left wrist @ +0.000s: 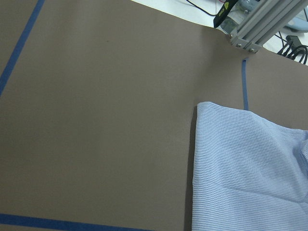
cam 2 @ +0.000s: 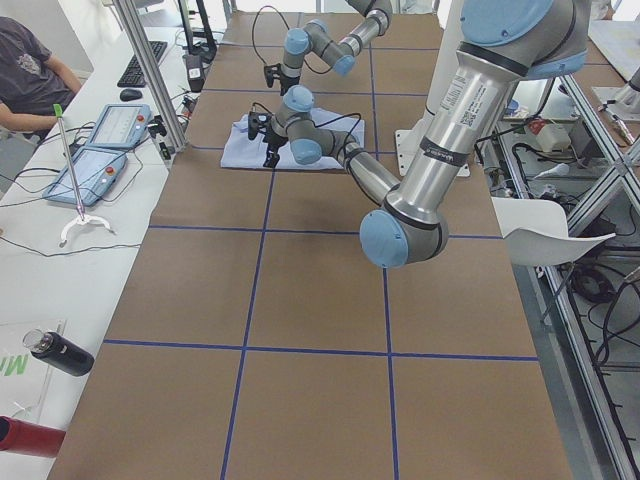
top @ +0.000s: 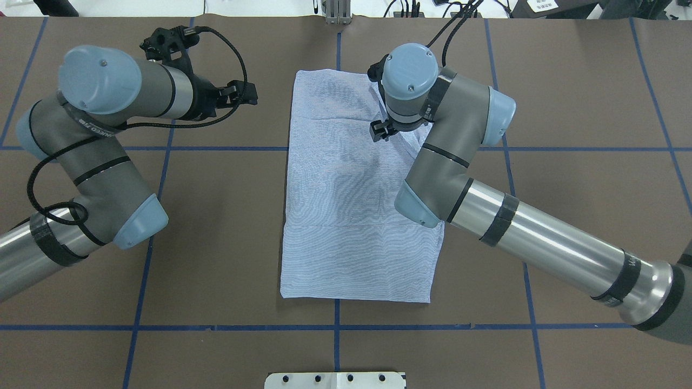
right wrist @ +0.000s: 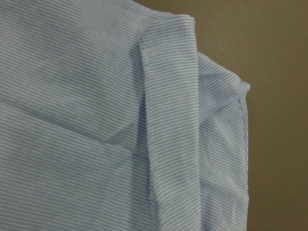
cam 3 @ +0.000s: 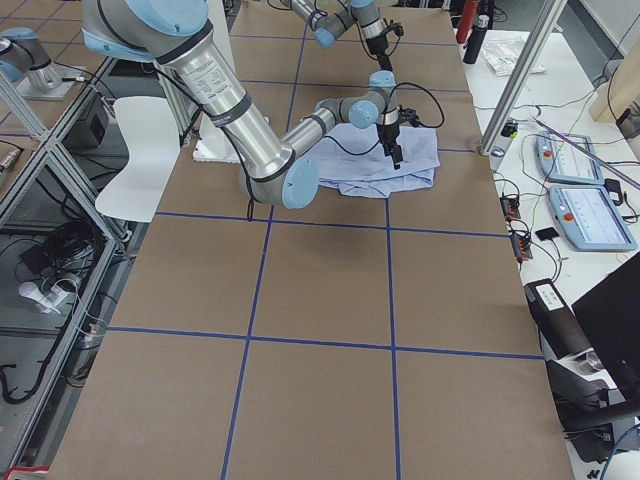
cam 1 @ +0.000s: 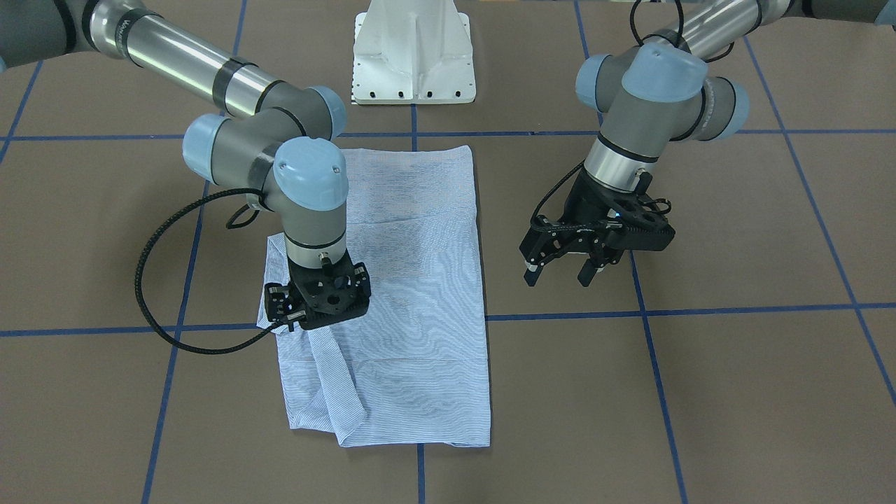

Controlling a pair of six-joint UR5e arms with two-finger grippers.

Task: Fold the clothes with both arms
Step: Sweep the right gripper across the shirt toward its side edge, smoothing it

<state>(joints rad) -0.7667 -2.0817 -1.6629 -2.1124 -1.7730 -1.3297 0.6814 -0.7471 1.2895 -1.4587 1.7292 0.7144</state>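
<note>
The clothes are one light blue striped shirt [cam 1: 420, 280], folded into a long rectangle and lying flat on the brown table [top: 216, 243]. A folded sleeve strip [cam 1: 336, 378] lies along its edge and also runs down the right wrist view [right wrist: 171, 120]. My right gripper [cam 1: 318, 297] points straight down over that edge of the shirt [top: 351, 216]. It is open and holding nothing. My left gripper [cam 1: 560, 269] hangs open above bare table beside the shirt, holding nothing. The left wrist view shows the shirt's corner [left wrist: 250, 168].
The white pedestal base [cam 1: 413, 56] stands at the robot's edge of the table. Blue tape lines [cam 1: 700, 308] cross the brown surface. Beyond the far edge is a side table with tablets [cam 2: 85, 170] and a seated person [cam 2: 30, 70].
</note>
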